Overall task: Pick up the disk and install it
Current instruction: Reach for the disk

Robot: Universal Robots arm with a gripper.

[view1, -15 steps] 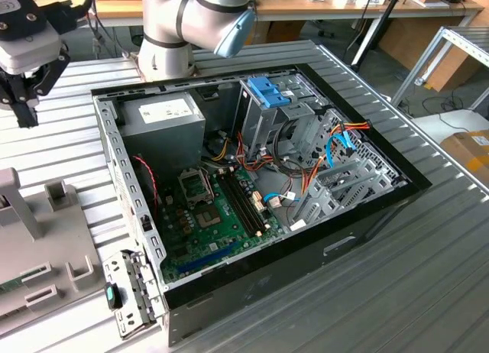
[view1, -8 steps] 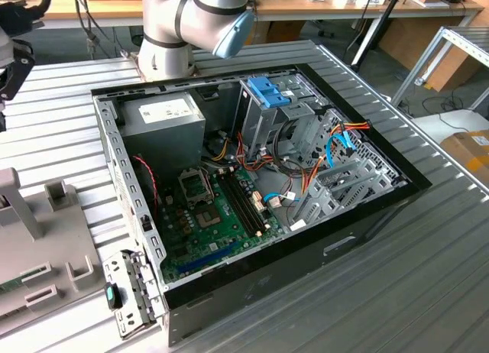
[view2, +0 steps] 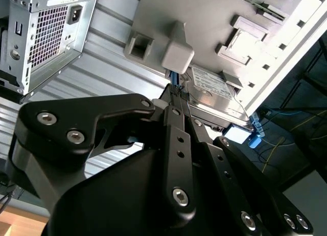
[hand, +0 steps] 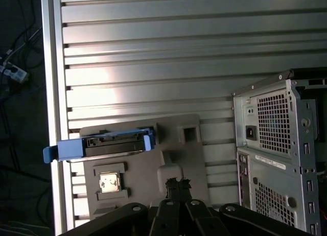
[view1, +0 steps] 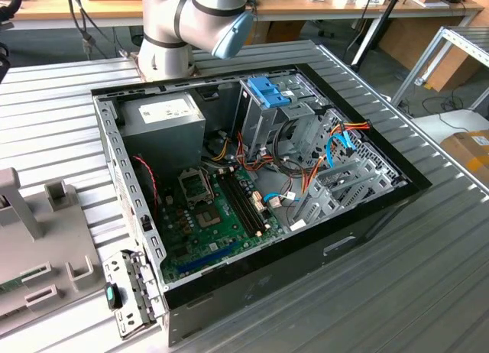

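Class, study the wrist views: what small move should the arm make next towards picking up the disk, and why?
Probably slide the gripper across towards the dark rectangular hard disk with blue plastic rails. The disk sits untouched in the grey plastic holder, and the gripper, jaws apparently shut and empty, hangs off to one side of it.

The disk (hand: 110, 144) is a flat rectangular drive clasped by bright blue plastic rails, one rail ending in a blue tab that juts past the drive's end. In the first wrist view it shows as a narrow strip, dark between the blue, so it seems to stand on its long edge in the grey holder (hand: 168, 164) on the ribbed table (hand: 179, 52), near the table's edge. In the second wrist view its broad silvery face (view2: 212, 90) with a white label shows.
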